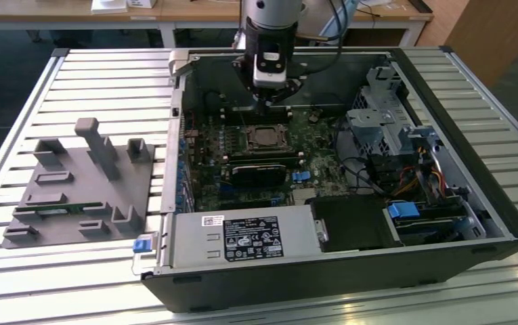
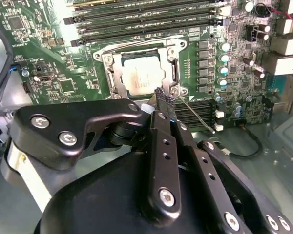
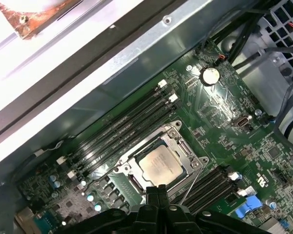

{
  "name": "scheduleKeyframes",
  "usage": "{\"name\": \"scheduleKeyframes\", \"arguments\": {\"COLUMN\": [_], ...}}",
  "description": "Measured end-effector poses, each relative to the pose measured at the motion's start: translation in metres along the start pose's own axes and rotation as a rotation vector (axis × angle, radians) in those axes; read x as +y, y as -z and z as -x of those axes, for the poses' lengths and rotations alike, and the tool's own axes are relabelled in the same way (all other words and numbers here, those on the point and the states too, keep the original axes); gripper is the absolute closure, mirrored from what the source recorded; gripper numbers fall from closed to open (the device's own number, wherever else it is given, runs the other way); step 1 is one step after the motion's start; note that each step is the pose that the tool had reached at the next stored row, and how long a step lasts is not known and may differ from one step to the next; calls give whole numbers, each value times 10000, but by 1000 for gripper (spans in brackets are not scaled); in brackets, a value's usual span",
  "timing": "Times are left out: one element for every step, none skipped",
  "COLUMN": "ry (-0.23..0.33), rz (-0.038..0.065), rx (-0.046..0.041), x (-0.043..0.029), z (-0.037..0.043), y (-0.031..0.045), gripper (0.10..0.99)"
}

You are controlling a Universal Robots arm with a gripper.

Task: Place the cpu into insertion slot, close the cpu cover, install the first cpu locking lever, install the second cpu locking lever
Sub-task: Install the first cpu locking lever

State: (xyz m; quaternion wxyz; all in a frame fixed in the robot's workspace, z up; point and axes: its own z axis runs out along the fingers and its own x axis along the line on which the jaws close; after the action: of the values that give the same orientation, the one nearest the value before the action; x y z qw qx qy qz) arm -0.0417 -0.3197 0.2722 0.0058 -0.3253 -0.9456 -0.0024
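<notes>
Beside the cpu cover point(image 2: 116, 75), jaws together

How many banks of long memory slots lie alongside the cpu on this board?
2. One bank lies between the cpu and the case wall; the other bank lies on the cpu's opposite side, by the gripper. More may be hidden.

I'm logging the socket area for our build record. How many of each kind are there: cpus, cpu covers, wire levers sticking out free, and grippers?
cpu: 1
cpu cover: 1
free wire lever: 2
gripper: 1
Total: 5
</notes>
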Motion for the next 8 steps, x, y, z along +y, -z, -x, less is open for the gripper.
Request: {"name": "scheduleKeyframes", "arguments": {"ry": [72, 143, 213, 280, 350, 422, 502, 579], "rz": [0, -2, -2, -2, -3, -4, -5, -4], "rx": [0, 0, 0, -1, -1, -2, -2, -3], "x": [0, 0, 0, 0, 0, 0, 0, -1], "z": [0, 0, 0, 0, 0, 0, 0, 0], "y": [0, 0, 0, 0, 0, 0, 0, 0], "gripper": [980, 980, 980, 980, 980, 980, 980, 980]}}
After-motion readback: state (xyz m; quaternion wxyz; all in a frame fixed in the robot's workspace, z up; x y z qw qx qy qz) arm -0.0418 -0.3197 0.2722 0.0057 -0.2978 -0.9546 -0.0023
